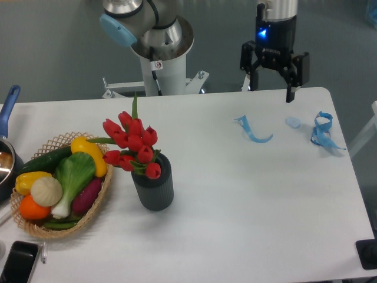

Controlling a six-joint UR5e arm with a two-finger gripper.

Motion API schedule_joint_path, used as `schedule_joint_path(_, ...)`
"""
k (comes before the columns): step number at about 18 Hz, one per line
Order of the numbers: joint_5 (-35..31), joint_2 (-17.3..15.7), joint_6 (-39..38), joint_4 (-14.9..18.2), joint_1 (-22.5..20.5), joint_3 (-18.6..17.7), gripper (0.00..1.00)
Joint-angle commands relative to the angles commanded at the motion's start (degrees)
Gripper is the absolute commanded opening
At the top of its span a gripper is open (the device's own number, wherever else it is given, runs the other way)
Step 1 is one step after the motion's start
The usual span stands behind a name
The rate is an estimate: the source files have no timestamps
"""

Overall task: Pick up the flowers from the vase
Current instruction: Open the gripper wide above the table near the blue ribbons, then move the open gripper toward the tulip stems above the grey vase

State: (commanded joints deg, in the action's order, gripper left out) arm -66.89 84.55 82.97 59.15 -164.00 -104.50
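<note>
One white table (235, 224) bearing, at its left edge, a wicker basket (35, 227) of toy vegetables, and just right of it the dark ribbed vase (154, 191) holding the red flowers (132, 144), upright in its mouth. One gripper (272, 82), fingers spread wide and holding nothing, above the far edge, well apart from the vase. Two blue ribbon scraps (254, 132) lie far right.

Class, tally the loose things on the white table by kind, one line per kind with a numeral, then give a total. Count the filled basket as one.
Vase holding flowers: 1
Wicker basket of toy vegetables: 1
Blue ribbon pieces: 2, one mid-table, one near the right edge
Small pale blue piece: 1
Black phone: 1
Pan at the left edge: 1
Total: 7
</note>
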Motion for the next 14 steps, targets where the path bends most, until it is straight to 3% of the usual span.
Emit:
schedule_joint_path(3, 3.59, -0.26, -2.54, -0.09, 0.35, -1.31, 1.00)
schedule_joint_path(6, 11.40, -0.26, -8.34, -0.18, 0.35, -2.28, 1.00)
schedule_joint_path(8, 15.54, -0.44, -9.06, -0.17, 0.44, -4.91, 1.00)
schedule_joint_path(12, 18.11, -1.23, -9.06, -0.52, 3.68, -9.31, 1.00)
schedule_joint_path(14, 19.07, -0.62, -8.71, -0.96, 4.83, -9.84, 1.00)
